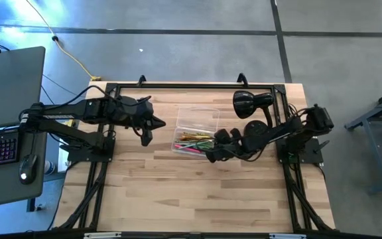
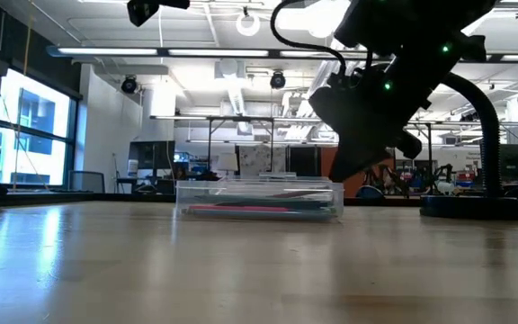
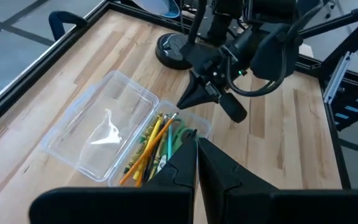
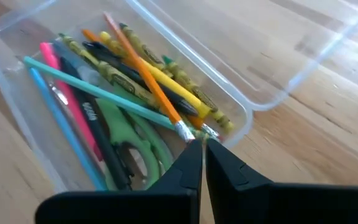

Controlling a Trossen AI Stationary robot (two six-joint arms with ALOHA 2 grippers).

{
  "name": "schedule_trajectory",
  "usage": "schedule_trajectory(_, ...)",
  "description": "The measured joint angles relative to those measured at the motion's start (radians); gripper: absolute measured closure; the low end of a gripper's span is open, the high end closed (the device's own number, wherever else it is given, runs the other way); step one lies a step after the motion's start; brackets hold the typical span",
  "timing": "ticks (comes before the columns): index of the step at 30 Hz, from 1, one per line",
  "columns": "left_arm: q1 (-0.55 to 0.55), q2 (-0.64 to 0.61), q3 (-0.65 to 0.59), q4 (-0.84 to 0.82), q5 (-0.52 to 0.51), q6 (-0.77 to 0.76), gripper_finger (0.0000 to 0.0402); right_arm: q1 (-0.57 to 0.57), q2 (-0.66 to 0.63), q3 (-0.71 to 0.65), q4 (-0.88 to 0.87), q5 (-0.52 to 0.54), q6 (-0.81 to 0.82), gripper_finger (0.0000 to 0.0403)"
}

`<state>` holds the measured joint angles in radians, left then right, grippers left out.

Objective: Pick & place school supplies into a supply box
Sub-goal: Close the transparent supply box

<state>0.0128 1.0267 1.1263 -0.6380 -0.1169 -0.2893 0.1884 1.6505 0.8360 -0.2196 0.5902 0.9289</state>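
Observation:
The clear supply box (image 1: 194, 129) lies open on the wooden table. Its near half (image 4: 17, 68) holds yellow, orange, pink, teal and black pencils and pens (image 4: 123, 81) and green-handled scissors (image 4: 132, 146). The empty hinged half (image 3: 101, 134) lies flat on the far side. My right gripper (image 4: 202, 149) is shut, its tips at the box's right end wall beside the pencils' eraser ends; it also shows in the high view (image 1: 211, 155). My left gripper (image 3: 196, 152) is shut and hovers left of the box, above the table (image 1: 148, 129). My right gripper comes slanting down from the table's right. Its shut fingertips (image 4: 194, 155) stand at the rim of the box's right end (image 4: 244, 115), next to the orange pencil's metal ferrule (image 4: 182, 129). I cannot tell whether they touch the rim or the pencil.
A black desk lamp (image 1: 251, 103) stands right behind the box on its round base (image 3: 171, 50), close to my right arm. A black frame runs along the table's far edge (image 1: 191, 85). Bare wood lies at the near side (image 1: 191, 199). A laptop (image 1: 12, 79) sits off-table left.

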Motion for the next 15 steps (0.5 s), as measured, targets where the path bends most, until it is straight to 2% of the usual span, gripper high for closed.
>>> schedule_trajectory(6,0.0,0.0,0.0,-0.02,-0.007,0.006,0.0357,0.031,-0.021,-0.001,0.118,0.005,-0.111,0.0403)
schedule_trajectory(12,0.0,0.031,-0.013,-0.051,-0.146,0.031,0.0357,0.053,-0.097,-0.001,0.187,0.048,-0.236,0.0403)
schedule_trajectory(15,0.001,0.053,-0.051,-0.051,-0.156,0.052,0.0369,0.064,-0.139,-0.001,0.187,0.082,-0.255,0.0403)
